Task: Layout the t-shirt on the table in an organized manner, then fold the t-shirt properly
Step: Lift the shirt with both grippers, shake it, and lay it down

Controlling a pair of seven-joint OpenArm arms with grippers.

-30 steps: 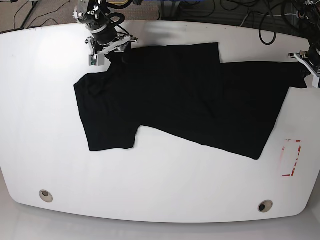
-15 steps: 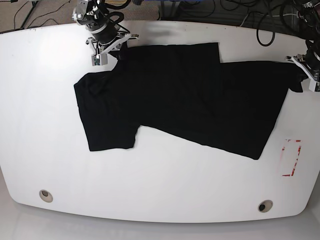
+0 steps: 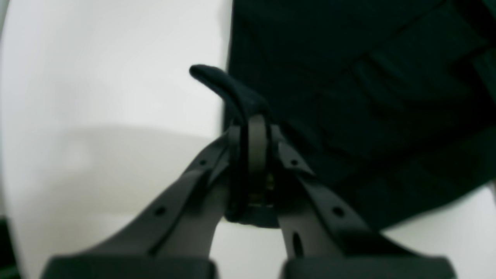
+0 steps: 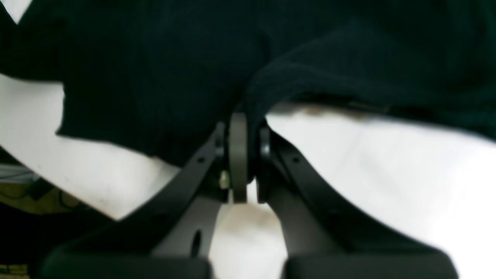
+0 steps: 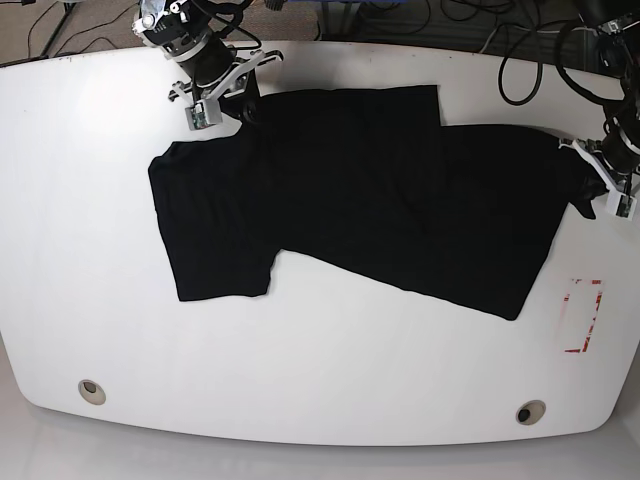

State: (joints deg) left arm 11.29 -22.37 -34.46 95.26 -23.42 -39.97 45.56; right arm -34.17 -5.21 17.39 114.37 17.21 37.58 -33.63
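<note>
Right now we have both ends of the t-shirt (image 5: 380,190) pinched while most of it lies flat across the upper middle of the table (image 5: 320,370). Our right gripper (image 5: 240,105), at the upper left of the base view, is clamped on a fold of black cloth at the garment's top edge; in its wrist view the fabric runs up between the closed jaws. Our left gripper (image 5: 590,185), at the right edge of the frame, is likewise closed on a corner of cloth, and a small tongue of it pokes out above the fingertips (image 3: 256,143).

What worries us most is the shallow bite on that corner: if we pull the arms apart to straighten the shirt, the little tab could slip free and the hem would drop in a crumpled heap. Uneven pulling is the other risk, since the body already lies askew, slanting down toward the red rectangle mark (image 5: 582,316) at lower right; tugging harder on one side would, we judge, twist it further. Lifting too high could also drag the loose sleeve (image 5: 215,260) at lower left underneath itself.
</note>
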